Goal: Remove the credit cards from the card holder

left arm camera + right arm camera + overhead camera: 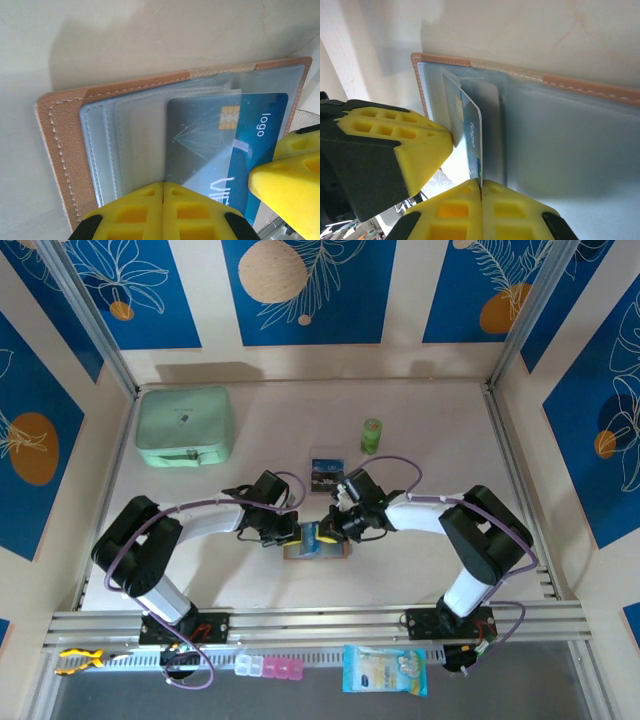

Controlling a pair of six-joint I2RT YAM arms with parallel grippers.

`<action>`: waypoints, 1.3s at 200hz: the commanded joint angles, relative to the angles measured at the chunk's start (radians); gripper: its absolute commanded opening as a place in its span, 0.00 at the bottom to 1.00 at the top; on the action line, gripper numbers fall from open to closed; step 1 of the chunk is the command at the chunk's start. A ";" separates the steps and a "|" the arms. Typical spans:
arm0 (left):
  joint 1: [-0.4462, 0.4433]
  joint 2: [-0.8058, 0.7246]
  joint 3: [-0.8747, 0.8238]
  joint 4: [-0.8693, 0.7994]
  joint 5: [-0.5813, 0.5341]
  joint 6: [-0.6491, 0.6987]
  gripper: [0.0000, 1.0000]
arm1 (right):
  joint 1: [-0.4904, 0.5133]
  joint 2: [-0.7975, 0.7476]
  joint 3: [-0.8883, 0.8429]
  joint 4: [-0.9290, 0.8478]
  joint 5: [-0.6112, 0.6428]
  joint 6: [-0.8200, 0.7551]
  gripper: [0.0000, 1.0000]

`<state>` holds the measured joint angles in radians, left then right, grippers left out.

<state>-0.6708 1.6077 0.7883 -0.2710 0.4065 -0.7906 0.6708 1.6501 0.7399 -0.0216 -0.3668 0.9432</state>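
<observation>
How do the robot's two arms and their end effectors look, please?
The left arm and right arm have black joints, white link covers and a purple cable each. The left end effector and right end effector each carry two blocky yellow fingers with square recesses.

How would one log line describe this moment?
left hand: shut, on card holder | right hand: pinching blue credit card | card: partly out
</observation>
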 commanded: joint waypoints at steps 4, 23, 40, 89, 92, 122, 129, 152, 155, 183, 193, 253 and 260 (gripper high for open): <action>-0.004 0.012 0.010 -0.057 -0.029 0.019 0.00 | -0.018 -0.031 -0.023 -0.050 0.020 -0.027 0.03; -0.004 0.011 0.011 -0.060 -0.029 0.021 0.00 | -0.031 -0.048 -0.026 -0.089 0.039 -0.051 0.02; -0.004 0.010 0.011 -0.062 -0.030 0.021 0.00 | -0.043 -0.070 -0.024 -0.139 0.061 -0.076 0.02; -0.005 0.005 0.005 -0.050 -0.026 0.015 0.00 | -0.059 -0.125 0.027 -0.308 0.125 -0.153 0.02; -0.004 0.004 0.004 -0.048 -0.024 0.014 0.00 | -0.059 -0.125 0.030 -0.314 0.126 -0.157 0.02; -0.005 -0.001 0.000 -0.044 -0.020 0.013 0.00 | -0.045 -0.113 0.061 -0.339 0.126 -0.168 0.02; -0.004 -0.004 -0.002 -0.042 -0.020 0.011 0.00 | -0.041 -0.106 0.070 -0.344 0.124 -0.169 0.02; -0.004 -0.010 -0.012 -0.034 -0.017 0.006 0.00 | -0.022 -0.082 0.096 -0.345 0.113 -0.172 0.02; -0.004 -0.011 -0.013 -0.033 -0.017 0.005 0.00 | -0.018 -0.080 0.099 -0.346 0.112 -0.172 0.02; -0.005 -0.018 -0.023 -0.026 -0.015 0.005 0.00 | 0.005 -0.065 0.126 -0.361 0.121 -0.171 0.02; -0.004 -0.017 -0.024 -0.022 -0.014 0.007 0.00 | 0.010 -0.060 0.133 -0.369 0.126 -0.170 0.02; -0.005 -0.015 -0.033 -0.006 -0.007 0.006 0.00 | 0.034 -0.033 0.180 -0.410 0.162 -0.142 0.11; -0.004 -0.012 -0.033 -0.003 -0.005 0.006 0.00 | 0.038 -0.031 0.183 -0.407 0.163 -0.138 0.11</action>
<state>-0.6708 1.5986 0.7769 -0.2653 0.4072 -0.7837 0.6937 1.6028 0.8955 -0.3958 -0.2184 0.7898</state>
